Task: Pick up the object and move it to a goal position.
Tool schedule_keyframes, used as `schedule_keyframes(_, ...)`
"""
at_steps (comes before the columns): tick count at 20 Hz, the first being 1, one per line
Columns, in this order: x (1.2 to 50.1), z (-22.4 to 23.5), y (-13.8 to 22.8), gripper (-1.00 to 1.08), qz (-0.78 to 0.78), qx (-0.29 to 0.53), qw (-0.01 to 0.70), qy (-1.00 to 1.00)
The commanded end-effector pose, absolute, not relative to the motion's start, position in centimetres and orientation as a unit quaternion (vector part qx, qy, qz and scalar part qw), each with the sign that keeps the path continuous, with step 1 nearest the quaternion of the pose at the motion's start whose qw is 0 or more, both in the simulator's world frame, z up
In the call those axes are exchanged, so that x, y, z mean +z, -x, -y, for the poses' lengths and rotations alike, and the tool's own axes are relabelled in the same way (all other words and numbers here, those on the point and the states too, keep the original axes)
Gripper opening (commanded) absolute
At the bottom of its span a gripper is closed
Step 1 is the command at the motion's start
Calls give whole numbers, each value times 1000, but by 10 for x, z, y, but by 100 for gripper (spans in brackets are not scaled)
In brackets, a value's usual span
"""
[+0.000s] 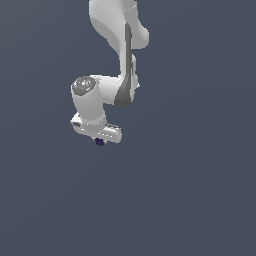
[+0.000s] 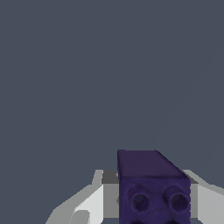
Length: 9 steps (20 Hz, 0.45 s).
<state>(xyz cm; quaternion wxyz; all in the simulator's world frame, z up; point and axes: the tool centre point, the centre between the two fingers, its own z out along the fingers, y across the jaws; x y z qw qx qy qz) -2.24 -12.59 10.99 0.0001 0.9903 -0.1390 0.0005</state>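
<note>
The object [image 1: 100,142] is a tiny dark purple-blue block peeking out just under the white gripper [image 1: 100,141] in the exterior view. In the wrist view the object [image 2: 151,188] fills the space between the two white fingers [image 2: 89,203], and two round studs show on its near face. The gripper is shut on it, one finger at each side. The arm's white links rise from the hand toward the top of the exterior view. Only flat grey shows around and beneath the block, so I cannot tell whether it rests on the surface.
A plain dark grey surface [image 1: 190,190] fills both views. No other object, container or edge shows.
</note>
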Motion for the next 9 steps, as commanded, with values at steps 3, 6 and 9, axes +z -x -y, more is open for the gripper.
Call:
schedule_keyframes(3, 132, 142, 18, -100, 138, 0, 0, -990)
schedule_keyframes(6, 139, 147, 16, -100, 138, 0, 0, -990)
schedule_keyframes(9, 141, 149, 15, -100, 138, 0, 0, -990)
